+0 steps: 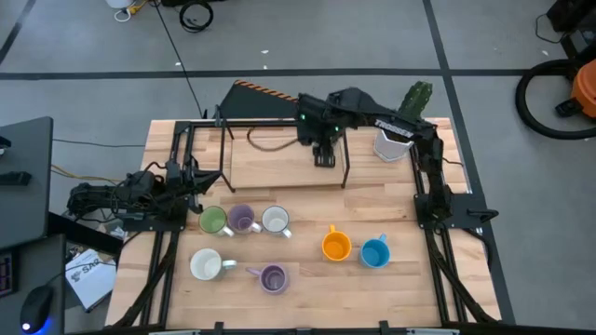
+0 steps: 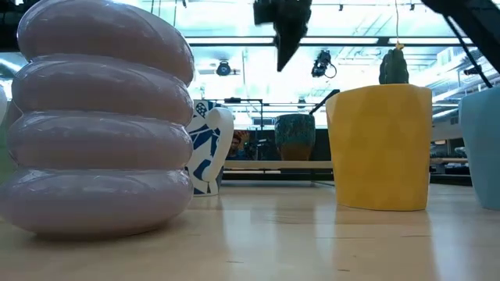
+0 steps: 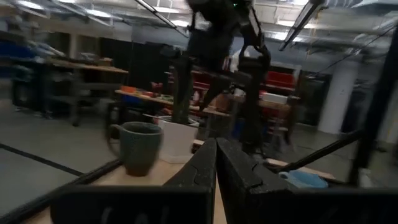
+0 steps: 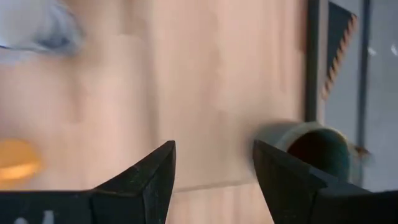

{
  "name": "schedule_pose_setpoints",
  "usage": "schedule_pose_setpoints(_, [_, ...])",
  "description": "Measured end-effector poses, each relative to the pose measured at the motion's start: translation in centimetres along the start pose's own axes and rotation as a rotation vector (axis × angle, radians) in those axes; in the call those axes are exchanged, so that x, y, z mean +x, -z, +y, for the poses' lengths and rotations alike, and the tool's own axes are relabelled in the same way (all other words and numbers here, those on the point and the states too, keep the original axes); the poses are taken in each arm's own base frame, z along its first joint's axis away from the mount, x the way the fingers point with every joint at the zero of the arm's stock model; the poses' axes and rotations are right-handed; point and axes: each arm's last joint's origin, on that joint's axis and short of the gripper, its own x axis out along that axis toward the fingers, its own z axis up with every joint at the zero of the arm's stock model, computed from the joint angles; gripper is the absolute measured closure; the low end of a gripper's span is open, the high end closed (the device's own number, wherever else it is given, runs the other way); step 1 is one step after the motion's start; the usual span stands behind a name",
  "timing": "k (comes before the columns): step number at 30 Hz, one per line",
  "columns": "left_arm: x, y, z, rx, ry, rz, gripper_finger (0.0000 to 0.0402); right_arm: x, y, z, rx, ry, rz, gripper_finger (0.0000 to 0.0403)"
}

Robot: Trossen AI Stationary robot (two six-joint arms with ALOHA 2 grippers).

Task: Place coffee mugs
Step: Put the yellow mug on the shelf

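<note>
Several mugs stand upright on the wooden table point(image 1: 307, 200): green point(image 1: 212, 221), purple point(image 1: 242, 219) and white point(image 1: 276, 220) in a row. Nearer the front stand another white point(image 1: 206, 265), another purple point(image 1: 273, 277), orange point(image 1: 336, 246) and blue point(image 1: 374, 252). A dark mug point(image 4: 314, 149) stands by the far edge, also in the low view point(image 2: 295, 136). My right gripper point(image 4: 214, 165) hangs open above the far middle of the table point(image 1: 323, 156), pointing steeply down, with the dark mug off to one side of its fingers. My left gripper point(image 3: 216, 163) is held shut above the table's left edge point(image 1: 191, 181).
A white faceted pot point(image 1: 396, 141) with a cactus stands at the far right corner. Black frame rails point(image 1: 346, 158) cross the far part of the table, and a cable point(image 1: 270, 141) hangs from my right gripper there. A striped black board point(image 1: 265, 96) sits behind the far edge.
</note>
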Motion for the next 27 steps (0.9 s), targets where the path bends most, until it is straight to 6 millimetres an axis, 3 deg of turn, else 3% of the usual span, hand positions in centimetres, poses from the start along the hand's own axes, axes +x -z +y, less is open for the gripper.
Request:
schedule_pose_setpoints(4, [-0.1, -0.1, -0.5, -0.015, 0.186, 0.007, 0.0386, -0.5, -0.2, 3.7, -0.036, -0.073, -0.073, 0.0183])
schedule_pose_setpoints(8, [-0.2, -0.5, -1.0, -0.023, 0.342, -0.018, 0.0386, 0.6, 0.4, 7.8, -0.097, -0.106, -0.166, 0.0184])
schedule_pose_setpoints(15, [-0.2, -0.6, -1.0, -0.032, 0.316, -0.032, 0.0386, 3.5, 4.2, 13.2, -0.119, -0.098, -0.315, 0.0194])
schedule_pose_setpoints(20, [0.1, -0.9, -0.8, -0.047, 0.242, -0.069, 0.0386, 4.9, 7.2, 15.6, -0.138, -0.074, -0.372, 0.0198])
schedule_pose_setpoints(27, [0.8, -2.2, -1.2, -0.124, 0.210, -0.146, 0.0386, 5.4, 10.3, 16.9, -0.156, -0.060, -0.422, 0.0201])
